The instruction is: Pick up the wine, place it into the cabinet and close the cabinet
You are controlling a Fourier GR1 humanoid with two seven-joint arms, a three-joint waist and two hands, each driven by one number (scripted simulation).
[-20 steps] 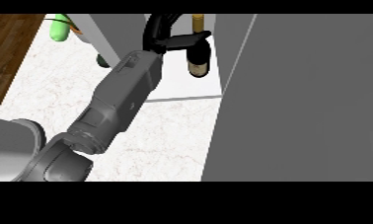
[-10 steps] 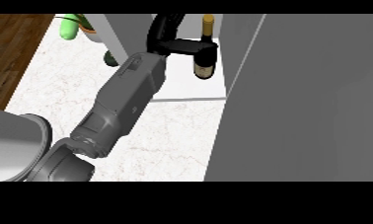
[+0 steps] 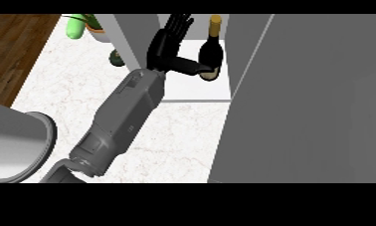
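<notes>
The wine (image 3: 211, 51) stands inside the cabinet (image 3: 308, 105), right of the hand (image 3: 167, 51).

The dark glass wine bottle with a gold neck (image 3: 210, 51) has its cap just below the top of the view. The black-fingered hand (image 3: 167, 46) crosses the bottle's lower body with its thumb, and whether the fingers touch the glass cannot be told. The large grey cabinet door (image 3: 301, 100) runs out of view on the right. The green plant in a pot (image 3: 82, 25) is cropped above. Only a sliver of a small dark green object (image 3: 116, 58) shows beside the grey cabinet wall (image 3: 136, 36).
</notes>
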